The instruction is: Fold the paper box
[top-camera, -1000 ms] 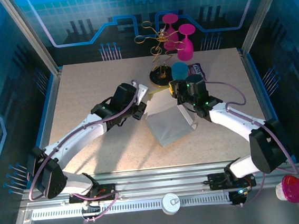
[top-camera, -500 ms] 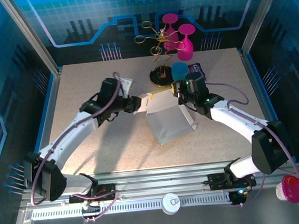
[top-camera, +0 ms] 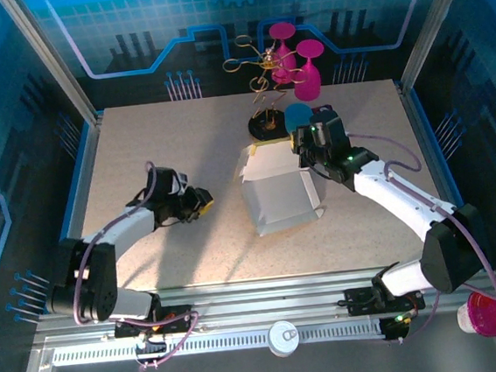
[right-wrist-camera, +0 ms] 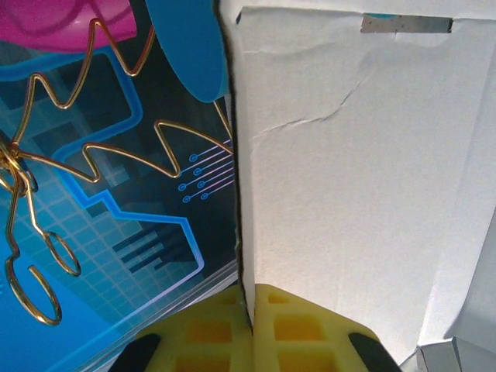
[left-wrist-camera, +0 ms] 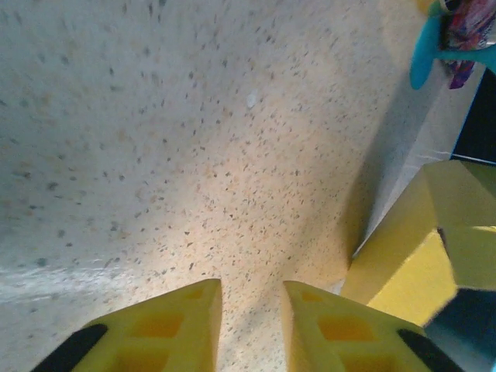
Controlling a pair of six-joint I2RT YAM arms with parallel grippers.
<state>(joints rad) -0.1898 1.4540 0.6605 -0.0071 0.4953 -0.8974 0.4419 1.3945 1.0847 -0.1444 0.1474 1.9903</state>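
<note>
Over the table (top-camera: 138,144), right pincer (right-wrist-camera: 251,298) grips the paper box (top-camera: 275,196); left pincer (left-wrist-camera: 252,298) gapes empty.

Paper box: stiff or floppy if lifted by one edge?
Probably floppy: the paper box looks like thin sheet, and its white panel already shows a crease line. Likely light for its size, so a push may slide it across the speckled table.

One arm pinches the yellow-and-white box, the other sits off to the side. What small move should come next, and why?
Probably the left gripper should reach right to the paper box and take its free left edge: its jaws stand apart and empty, while the right gripper pinches one white wall.
</note>
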